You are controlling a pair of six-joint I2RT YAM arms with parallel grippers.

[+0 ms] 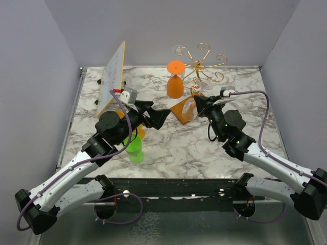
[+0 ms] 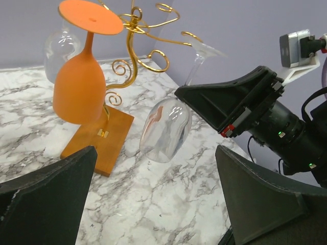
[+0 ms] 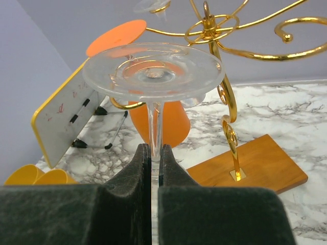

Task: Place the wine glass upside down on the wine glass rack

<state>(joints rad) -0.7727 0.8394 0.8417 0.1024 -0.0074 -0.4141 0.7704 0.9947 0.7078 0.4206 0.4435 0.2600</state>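
Observation:
A clear wine glass (image 2: pixel 166 130) hangs tilted, bowl down and foot (image 3: pixel 153 71) up, just in front of the wine glass rack (image 2: pixel 135 51). My right gripper (image 3: pixel 156 153) is shut on its thin stem. The rack is gold wire on a wooden base (image 1: pixel 180 108), and the glass bowl hovers by that base. The left gripper (image 2: pixel 156 173) stands wide open a little short of the bowl, with nothing between its fingers. In the top view the left gripper (image 1: pixel 159 117) and right gripper (image 1: pixel 199 104) face each other across the glass (image 1: pixel 189 109).
An orange wine glass (image 1: pixel 175 80) stands upside down at the rack, and another clear glass (image 2: pixel 59 48) hangs behind it. A tilted whiteboard (image 1: pixel 112 79) stands at the back left. Green (image 1: pixel 134 148) and yellow cups (image 3: pixel 36 176) sit by the left arm.

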